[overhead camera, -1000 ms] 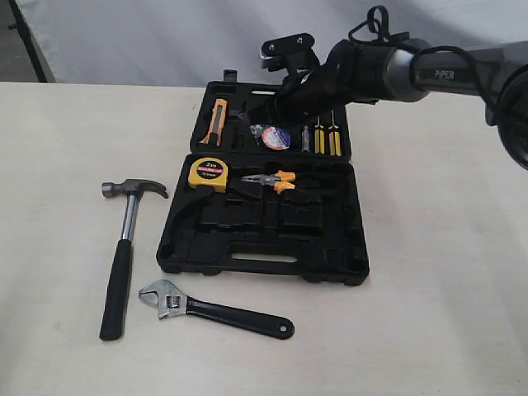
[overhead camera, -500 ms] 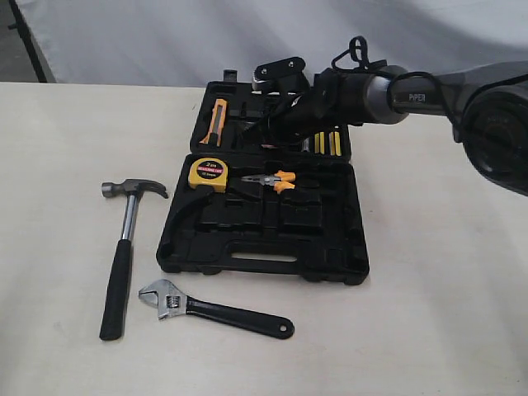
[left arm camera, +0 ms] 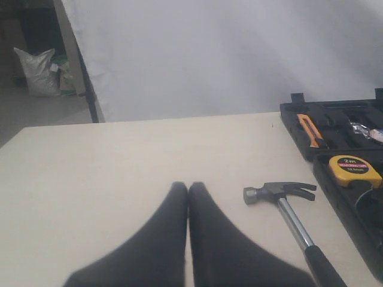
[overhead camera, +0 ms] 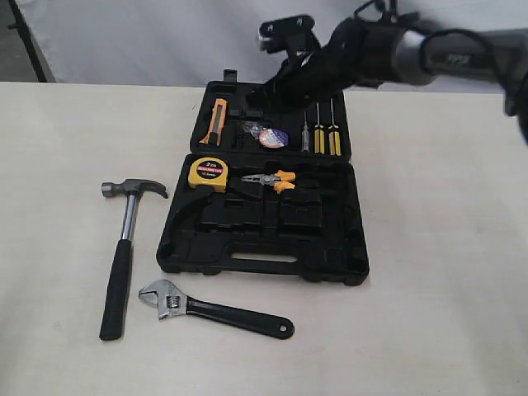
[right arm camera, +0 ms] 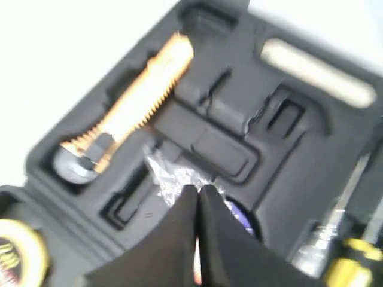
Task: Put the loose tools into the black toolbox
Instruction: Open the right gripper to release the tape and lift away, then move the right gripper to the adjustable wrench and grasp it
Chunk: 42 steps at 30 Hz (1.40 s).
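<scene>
1. Now we see the right arm reaching in from the right of the exterior view, its forearm slanting down over the far half of the toolbox (overhead camera: 247,239). The right gripper (overhead camera: 257,97) hangs above that half, between the orange utility knife (overhead camera: 216,120) and the 3 screwdrivers (overhead camera: 324,136).
2. Its own wrist view shows both fingers (right arm camera: 179,233) pressed together with nothing between them. The crinkled wrapper of the tape roll (overhead camera: 272,136) lies just past the tips; we cannot tell whether they touch it.
3. We find the left gripper (left arm camera: 188,186) only in its own wrist view: its jaws are together and empty, over the bare table (overhead camera: 66,140), with the hammer (overhead camera: 124,239) near.
4. The tape roll sits in a recess of the far half. The hammer and the wrench (overhead camera: 210,309) lie on the table, left of and in front of the case, apart from it. The tape measure (overhead camera: 207,172) and pliers (overhead camera: 271,180) sit in the near half.
5. Compared with 0.5 s ago, the right gripper has risen and the roll it hid shows again, about where it lay 1.0 s ago. The hammer and wrench have not moved.
</scene>
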Each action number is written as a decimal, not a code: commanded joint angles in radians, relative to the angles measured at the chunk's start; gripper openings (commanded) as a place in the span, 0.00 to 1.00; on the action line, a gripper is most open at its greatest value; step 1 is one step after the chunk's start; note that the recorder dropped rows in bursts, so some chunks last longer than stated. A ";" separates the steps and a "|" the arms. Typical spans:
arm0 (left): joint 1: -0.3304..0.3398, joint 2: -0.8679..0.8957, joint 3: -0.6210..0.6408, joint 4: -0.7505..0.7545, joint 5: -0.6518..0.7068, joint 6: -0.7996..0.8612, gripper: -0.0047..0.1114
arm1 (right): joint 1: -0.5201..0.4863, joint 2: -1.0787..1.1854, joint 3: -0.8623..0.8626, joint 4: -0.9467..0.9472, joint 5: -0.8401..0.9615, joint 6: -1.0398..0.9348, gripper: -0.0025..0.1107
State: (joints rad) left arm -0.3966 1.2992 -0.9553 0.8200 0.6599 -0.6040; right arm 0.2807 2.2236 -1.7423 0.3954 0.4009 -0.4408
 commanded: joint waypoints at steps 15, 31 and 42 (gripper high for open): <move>0.003 -0.008 0.009 -0.014 -0.017 -0.010 0.05 | 0.166 -0.308 0.135 -0.114 0.433 0.115 0.03; 0.003 -0.008 0.009 -0.014 -0.017 -0.010 0.05 | 0.458 -0.301 0.377 -0.114 0.356 0.176 0.03; 0.003 -0.008 0.009 -0.014 -0.017 -0.010 0.05 | 0.562 -0.183 0.371 -0.304 0.267 0.296 0.58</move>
State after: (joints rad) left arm -0.3966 1.2992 -0.9553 0.8200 0.6599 -0.6040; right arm 0.8434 2.0189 -1.3692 0.1233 0.6824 -0.1542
